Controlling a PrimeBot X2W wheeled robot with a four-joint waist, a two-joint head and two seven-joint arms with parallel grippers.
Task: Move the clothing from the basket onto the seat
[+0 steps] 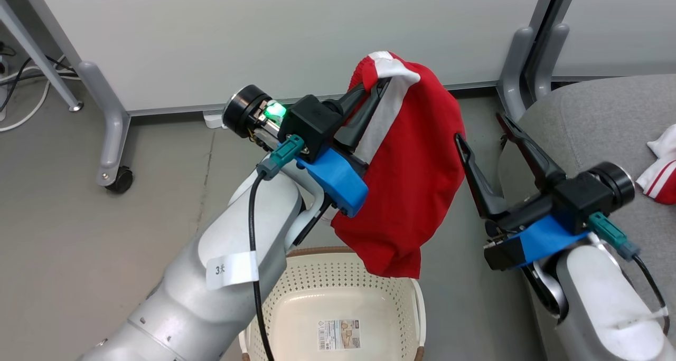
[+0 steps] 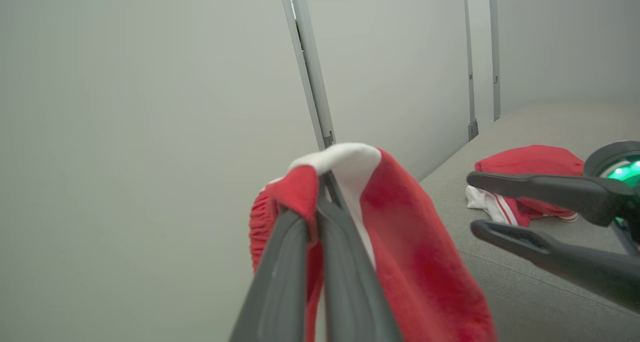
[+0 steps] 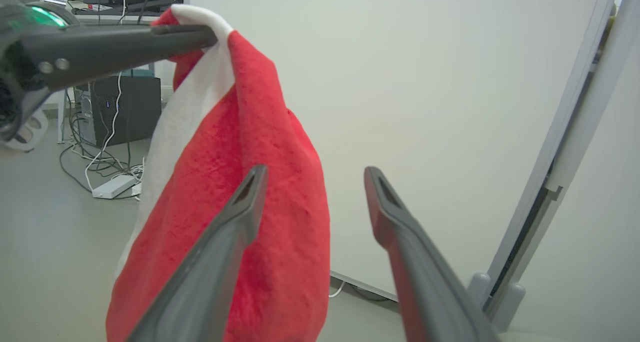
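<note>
My left gripper (image 1: 376,88) is pressed together on the top edge of the red garment (image 1: 412,181). It pinches the cloth where the gathered red band meets the white stripe (image 1: 388,113). The garment hangs from that single pinch, above the far right corner of the basket (image 1: 317,282), with its lowest fold just over the rim. My right gripper (image 1: 479,127) is spread wide and holds nothing. It sits just right of the hanging cloth, between it and the seat (image 1: 597,118). The second garment (image 1: 663,176) already lies on the seat at the far right.

I judge this piece to be light and completely limp. It drapes in one long fold, and in the right wrist view its surface looks fleecy rather than slick. It is not fragile, so a firm squeeze should do no harm. The worry is swing and slip: a quick sideways move may set the loose bottom swaying, and it could catch on the basket rim.

The gathered band looks like the best place to hold, being thicker and bunched. If I want a second grip, I would take the free right-hand edge at mid-height, facing the spread fingers. For the drop, I would let the bottom settle on the cushion first.
</note>
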